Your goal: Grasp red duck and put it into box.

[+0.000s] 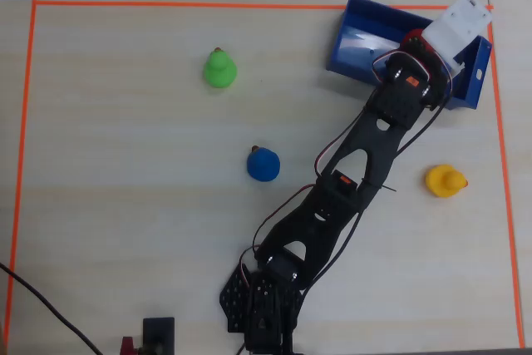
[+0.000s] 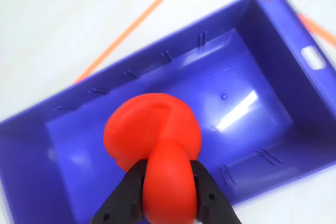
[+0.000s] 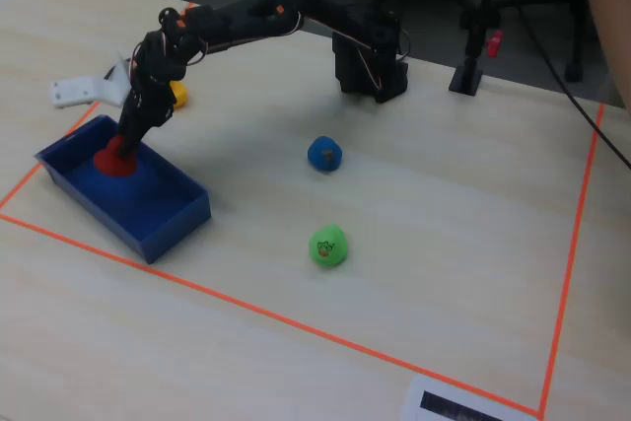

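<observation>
A black robot arm [image 1: 332, 197] reaches across a pale wood-grain worktop [image 1: 125, 205] to a blue box [image 1: 353, 39] at the upper right of the overhead view. The tool [image 2: 169, 203] is clamped on the red duck [image 2: 155, 135]: in the wrist view two black fingers [image 2: 128, 192] press against its rounded sides, and the duck hangs above the box's shiny floor, inside the line of the walls. In the fixed view the duck [image 3: 115, 159] sits low in the box [image 3: 148, 219], near the far end, whether touching the floor cannot be told.

The box lies in a corner of an area marked by orange tape [image 1: 249, 3]. In the overhead view its far end wall, with a small white slot [image 1: 480, 73], lies close to the right-hand tape line, and its upper corner nearly meets the top line. A white camera housing [image 1: 457, 29] on the wrist covers part of the box.

Three other ducks stand on the worktop, well apart from each other and from the box: a green duck [image 1: 219, 69] at the upper left, a blue duck [image 1: 263, 164] near the middle just beside the arm, and a yellow duck [image 1: 444, 180] at the right, below the box. The left half of the taped area is open worktop.
</observation>
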